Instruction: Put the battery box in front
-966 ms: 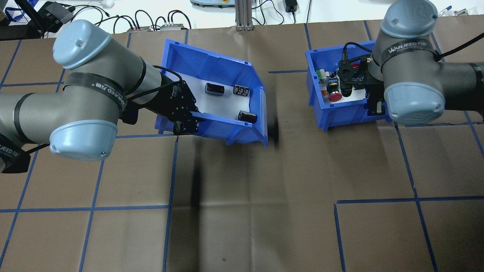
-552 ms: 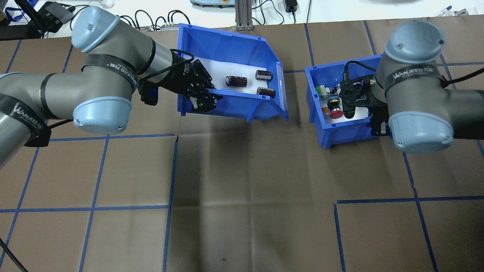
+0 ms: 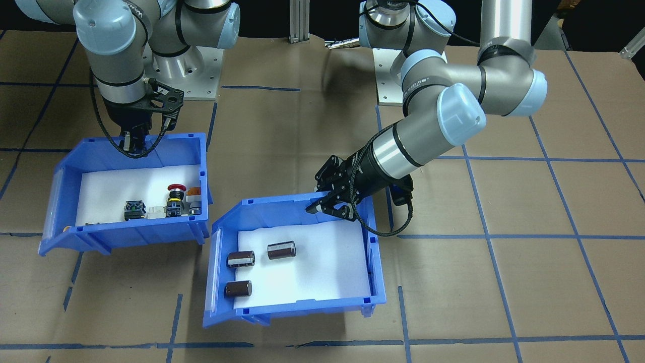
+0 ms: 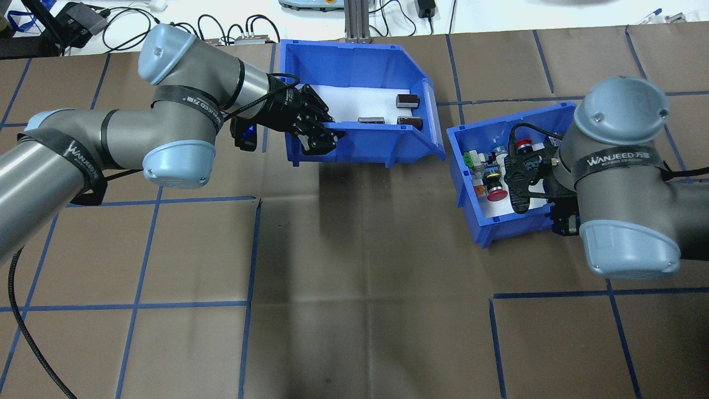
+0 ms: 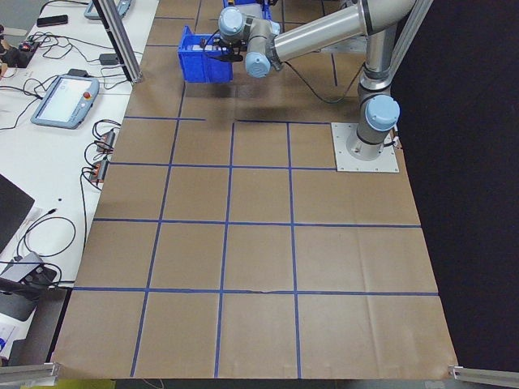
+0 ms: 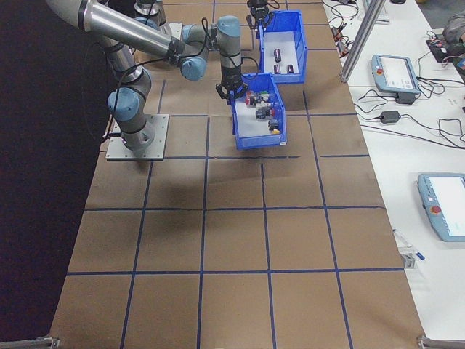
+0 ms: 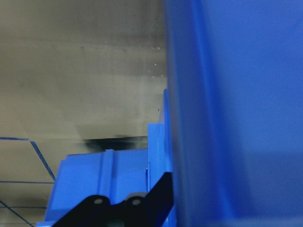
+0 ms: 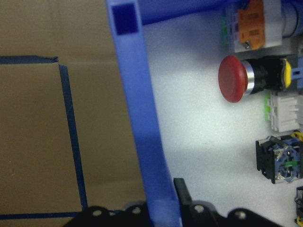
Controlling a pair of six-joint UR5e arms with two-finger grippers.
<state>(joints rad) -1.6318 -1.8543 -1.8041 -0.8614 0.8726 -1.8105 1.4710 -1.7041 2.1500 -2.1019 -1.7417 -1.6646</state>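
Your left gripper is clamped on the rear wall of the battery box, one finger inside and one outside, near the corner on the robot's left. That blue bin sits toward the table's far edge, just left of centre in the overhead view, its sloped front pointing toward the other bin. From the pictures you cannot tell whether it rests on the table or hangs just above it. On its white foam liner lie three dark cylinders, all gathered toward the sloped front.

Your right gripper pinches the rear wall of the push-button bin the same way, as the right wrist view shows with the blue wall running between its fingers. That bin stands just beside the battery box on the robot's right, nearer the robot's base, the two close at their corners but apart. Inside it you see a red mushroom push-button, an orange-topped switch block and a black contact block on white foam.
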